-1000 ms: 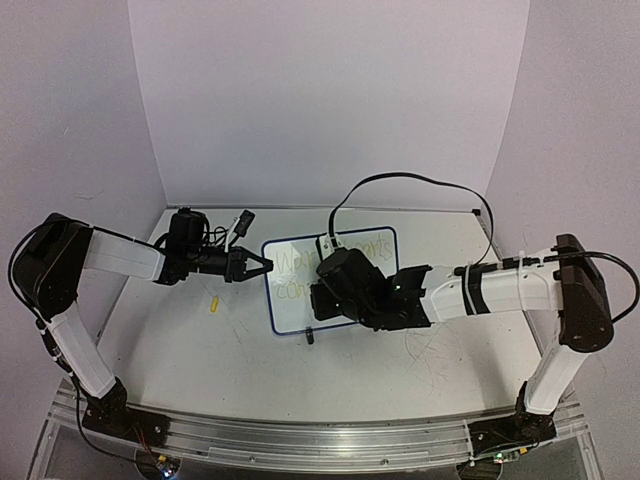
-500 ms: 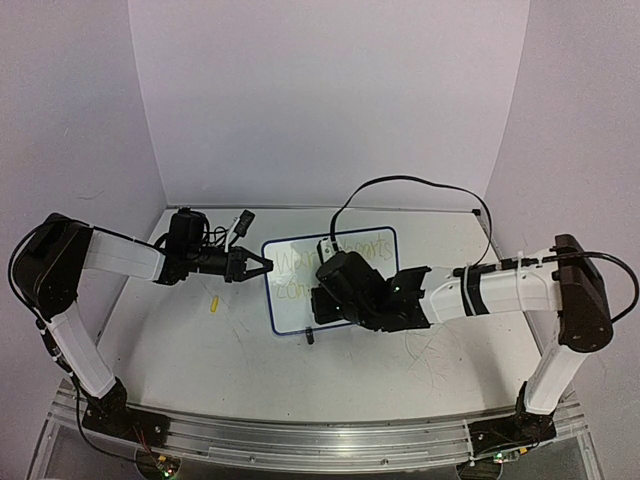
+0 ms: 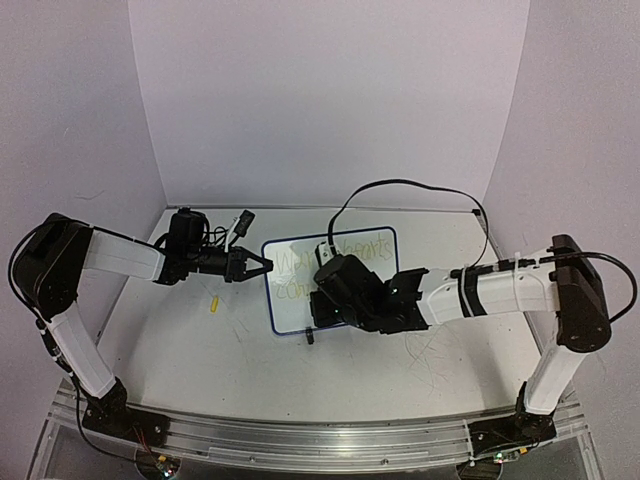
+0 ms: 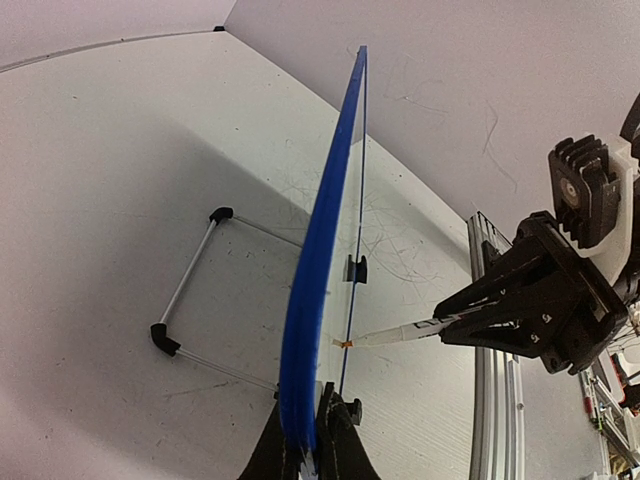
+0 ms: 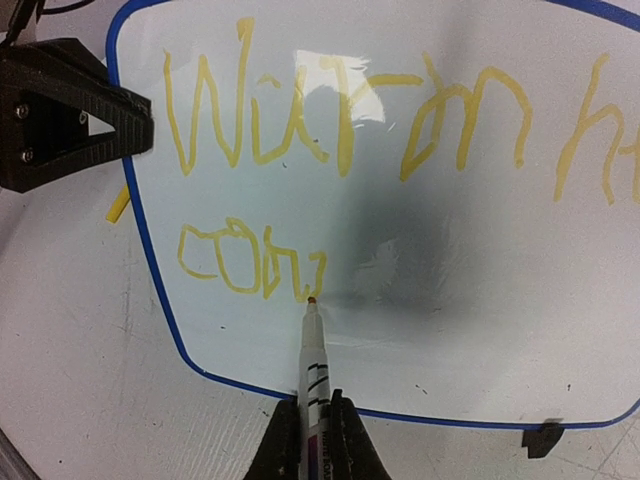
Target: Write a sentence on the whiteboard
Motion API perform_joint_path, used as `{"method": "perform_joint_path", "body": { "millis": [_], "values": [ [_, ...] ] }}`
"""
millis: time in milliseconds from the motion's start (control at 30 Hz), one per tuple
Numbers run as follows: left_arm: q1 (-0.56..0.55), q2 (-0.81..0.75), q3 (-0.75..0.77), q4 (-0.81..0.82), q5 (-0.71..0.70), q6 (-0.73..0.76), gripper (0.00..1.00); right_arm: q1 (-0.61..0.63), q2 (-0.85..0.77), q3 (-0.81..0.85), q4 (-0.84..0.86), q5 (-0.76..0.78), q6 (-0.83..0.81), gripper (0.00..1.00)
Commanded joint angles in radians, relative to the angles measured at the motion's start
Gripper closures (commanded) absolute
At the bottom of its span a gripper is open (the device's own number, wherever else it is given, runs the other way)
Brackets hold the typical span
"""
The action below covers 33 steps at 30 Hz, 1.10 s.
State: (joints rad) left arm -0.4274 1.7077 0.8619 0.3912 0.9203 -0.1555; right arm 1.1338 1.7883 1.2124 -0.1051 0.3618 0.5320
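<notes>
Your left tool [image 4: 315, 440] is clamped on the blue frame at the left edge of the whiteboard [image 5: 500, 330]. The board sits mid-table [image 3: 180, 350], propped on a wire stand [image 4: 185, 300] behind it. Your right tool [image 5: 312, 430] is closed around the marker [image 5: 312, 350], and the tip touches the board right at the end of the second line. The sentence [image 5: 343, 130] looks unfinished to me: one full line in pale yellow across the top, and only a few letters begun beneath it.

The main risk is pressure. The board is pinched at one edge only, so if you lean on the tip the board may pivot in that clamp or rock back on its stand, and the stroke will skid or break.

The marker is also held low on its barrel with a long reach to the tip. A sideways drag could tilt it between the fingers and leave the letters wandering.

The ink is faint and glare washes over the top line, so a skipped stroke would be hard for you to spot.

The lower blue frame is less of a worry, because the second line sits high enough that a downstroke should not run onto it.
</notes>
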Motion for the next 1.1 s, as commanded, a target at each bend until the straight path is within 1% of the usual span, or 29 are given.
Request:
{"method": "perform_joint_path", "body": {
  "millis": [0, 333, 767, 900, 1067],
  "values": [
    [-0.005, 0.036, 0.018, -0.043, -0.158, 0.065, 1.00, -0.008, 0.021, 0.060, -0.017, 0.062, -0.015, 1.00],
    [-0.005, 0.033, 0.014, -0.043, -0.158, 0.066, 1.00, -0.029, 0.008, 0.087, -0.008, 0.112, -0.031, 1.00],
    [-0.005, 0.036, 0.016, -0.043, -0.156, 0.068, 1.00, -0.033, -0.042, 0.027, -0.007, 0.155, 0.011, 1.00],
    [-0.005, 0.038, 0.018, -0.043, -0.156, 0.068, 1.00, -0.034, -0.052, 0.009, -0.008, 0.153, 0.022, 1.00],
    [-0.005, 0.036, 0.016, -0.043, -0.156, 0.066, 1.00, -0.033, -0.045, -0.013, -0.010, 0.114, 0.038, 1.00]
  ]
}}
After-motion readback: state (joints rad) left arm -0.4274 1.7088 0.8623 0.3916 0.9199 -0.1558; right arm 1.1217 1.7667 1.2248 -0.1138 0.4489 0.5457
